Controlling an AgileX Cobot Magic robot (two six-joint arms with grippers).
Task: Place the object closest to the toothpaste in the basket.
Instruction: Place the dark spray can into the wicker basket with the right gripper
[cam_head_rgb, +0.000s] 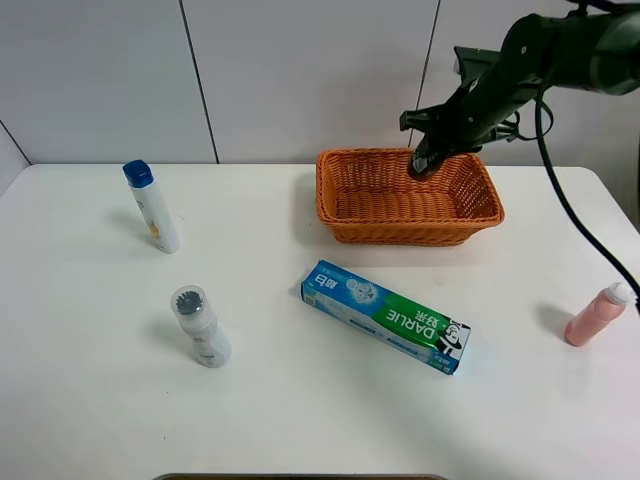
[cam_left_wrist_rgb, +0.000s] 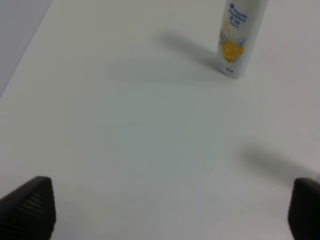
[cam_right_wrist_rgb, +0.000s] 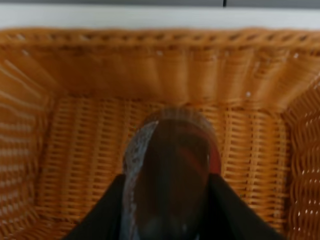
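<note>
The toothpaste box (cam_head_rgb: 385, 315), blue and green, lies flat at the table's middle front. My right gripper (cam_head_rgb: 436, 146) is shut on a dark, rounded bottle-like object (cam_head_rgb: 423, 167) and holds it over the back right of the orange wicker basket (cam_head_rgb: 400, 228). In the right wrist view the dark object (cam_right_wrist_rgb: 170, 170) hangs between the fingers above the basket's woven floor (cam_right_wrist_rgb: 80, 165). My left gripper (cam_left_wrist_rgb: 165, 212) is open and empty above bare table; it does not show in the exterior high view.
A white bottle with a blue cap (cam_head_rgb: 152, 205) stands at the left; it also shows in the left wrist view (cam_left_wrist_rgb: 240, 35). A clear bottle with a grey cap (cam_head_rgb: 200, 325) stands front left. A pink bottle stands at the right edge.
</note>
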